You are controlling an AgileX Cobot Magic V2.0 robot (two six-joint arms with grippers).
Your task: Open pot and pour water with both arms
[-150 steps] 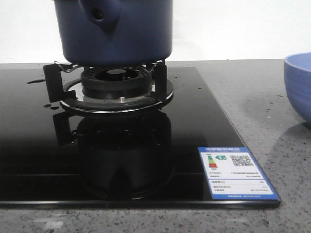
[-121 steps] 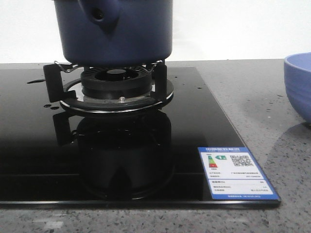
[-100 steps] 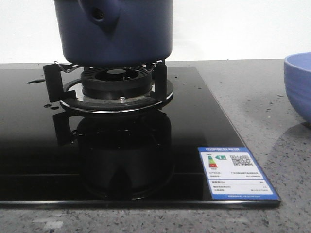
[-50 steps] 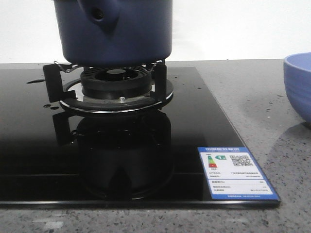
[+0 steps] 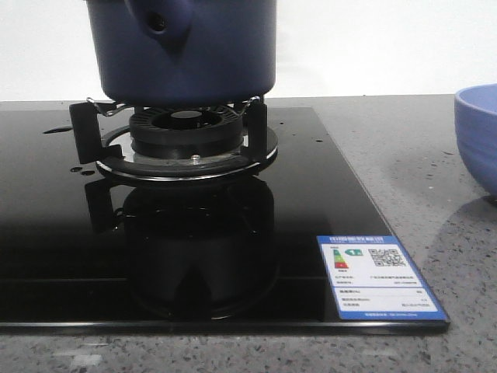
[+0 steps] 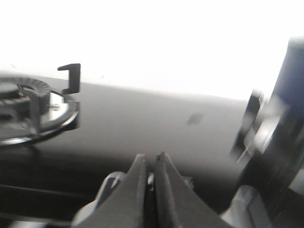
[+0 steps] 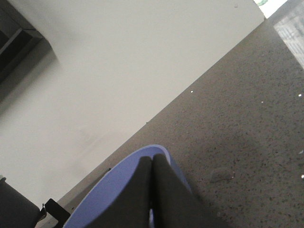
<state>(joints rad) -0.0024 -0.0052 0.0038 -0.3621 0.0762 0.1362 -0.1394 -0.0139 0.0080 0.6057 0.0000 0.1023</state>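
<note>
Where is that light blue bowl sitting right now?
In the front view, the bowl sits at the far right edge on the grey counter, apart from the black stove and to the right of the pot.

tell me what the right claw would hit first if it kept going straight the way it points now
Most likely the periwinkle bowl: in the right wrist view the shut right claw points straight over its rim. How far above the bowl it sits is unclear, so it might pass over toward the grey counter beyond.

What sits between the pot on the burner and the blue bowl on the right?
Nothing visible does. In the front view, only bare hob glass and speckled counter lie between the pot and the bowl. The energy label lies flat, nearer the camera.
</note>
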